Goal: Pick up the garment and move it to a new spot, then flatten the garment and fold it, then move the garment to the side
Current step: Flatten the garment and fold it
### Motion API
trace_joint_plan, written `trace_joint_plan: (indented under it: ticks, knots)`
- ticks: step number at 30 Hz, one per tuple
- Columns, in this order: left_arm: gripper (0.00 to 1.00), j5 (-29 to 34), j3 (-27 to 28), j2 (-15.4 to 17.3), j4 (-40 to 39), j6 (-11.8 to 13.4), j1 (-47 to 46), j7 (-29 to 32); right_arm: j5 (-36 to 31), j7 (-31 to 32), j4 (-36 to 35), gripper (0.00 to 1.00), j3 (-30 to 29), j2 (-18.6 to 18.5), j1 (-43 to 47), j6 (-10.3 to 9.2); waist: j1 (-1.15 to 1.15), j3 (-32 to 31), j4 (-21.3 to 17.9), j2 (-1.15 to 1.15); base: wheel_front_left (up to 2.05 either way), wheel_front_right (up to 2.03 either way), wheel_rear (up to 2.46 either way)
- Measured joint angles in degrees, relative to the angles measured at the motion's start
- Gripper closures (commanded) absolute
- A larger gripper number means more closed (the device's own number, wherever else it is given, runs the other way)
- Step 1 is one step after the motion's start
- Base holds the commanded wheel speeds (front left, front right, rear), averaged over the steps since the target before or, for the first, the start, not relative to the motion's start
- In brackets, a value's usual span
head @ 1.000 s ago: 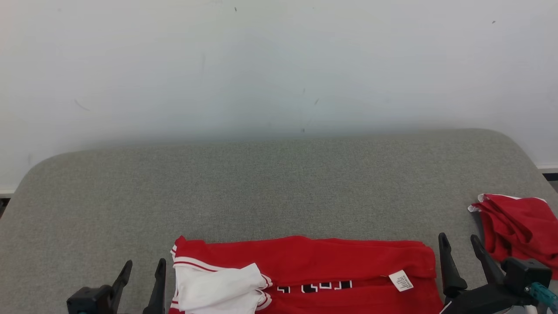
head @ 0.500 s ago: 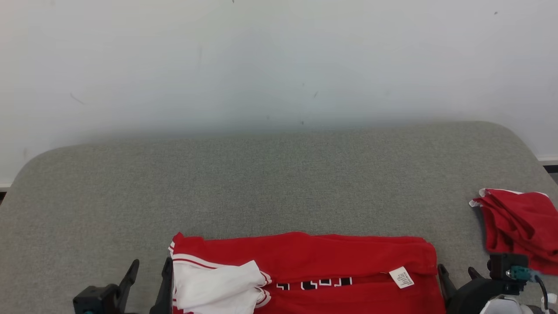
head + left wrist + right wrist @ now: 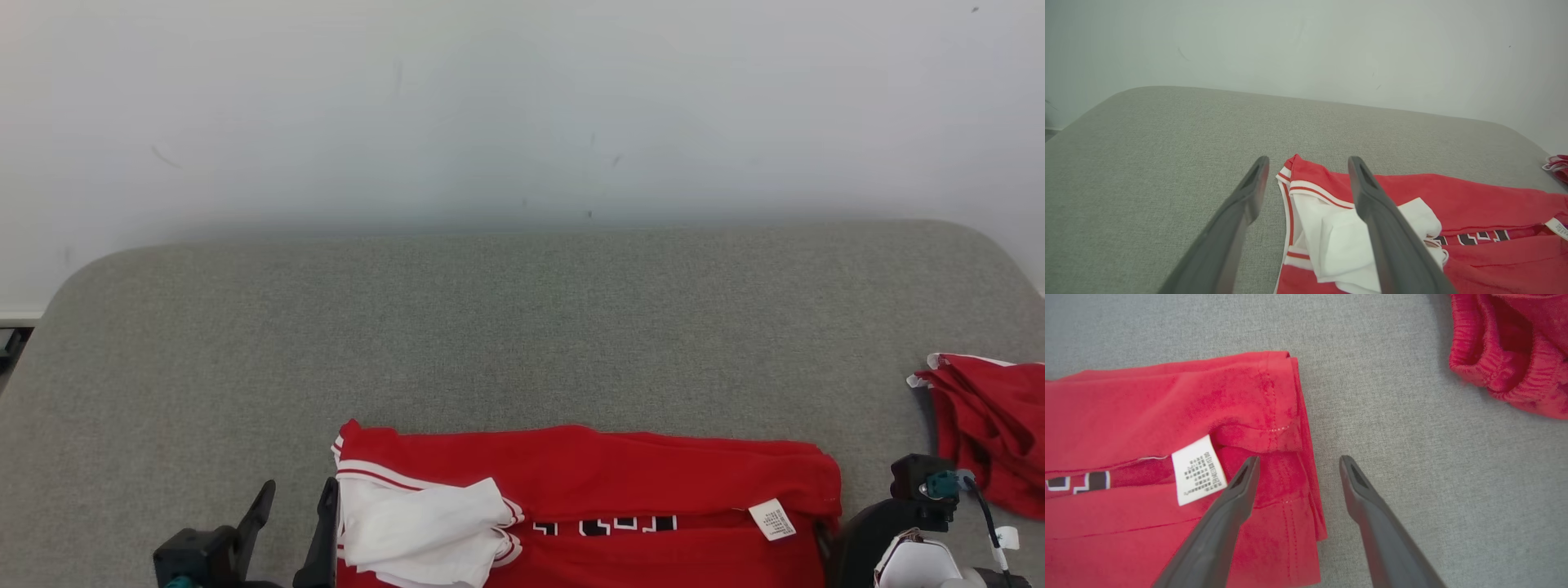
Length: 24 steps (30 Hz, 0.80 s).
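cut off: folded red-white jersey garment (image 3: 588,474), bottom edge; crumpled red cloth (image 3: 992,425), rt side.
l gripper (image 3: 1308,160): spread, empty.
r gripper (image 3: 1299,458): spread, empty.

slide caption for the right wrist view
Open right gripper over an edge of the folded red garment beside its white label; another red garment lies apart.

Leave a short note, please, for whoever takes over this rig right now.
Left gripper: open, empty, at the white-trimmed left end of the red garment.
Right gripper: open, empty, straddling its right edge beside the care label.
The garment lies folded into a long band at the near edge of the grey surface; another red cloth sits far right.
Left: probably a further fold, then moving it aside.
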Motion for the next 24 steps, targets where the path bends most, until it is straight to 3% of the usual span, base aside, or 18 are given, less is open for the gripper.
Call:
trace_joint_plan:
  ticks: [13,24]
  knots:
    - [0.0,0.41,-0.27,0.1,0.01,-0.08,-1.47,0.27,-0.65,2.29,2.57,0.0,-2.08,1.46,-2.2,-0.01,0.0,1.47,1.53,0.0,0.0,0.0,0.0]
    - [0.0,0.41,-0.1,0.11,0.29,-0.08,-1.43,0.27,-0.64,4.2,-2.2,0.0,-2.76,1.15,-0.92,-0.01,0.0,1.11,1.07,0.0,0.0,0.0,0.0]
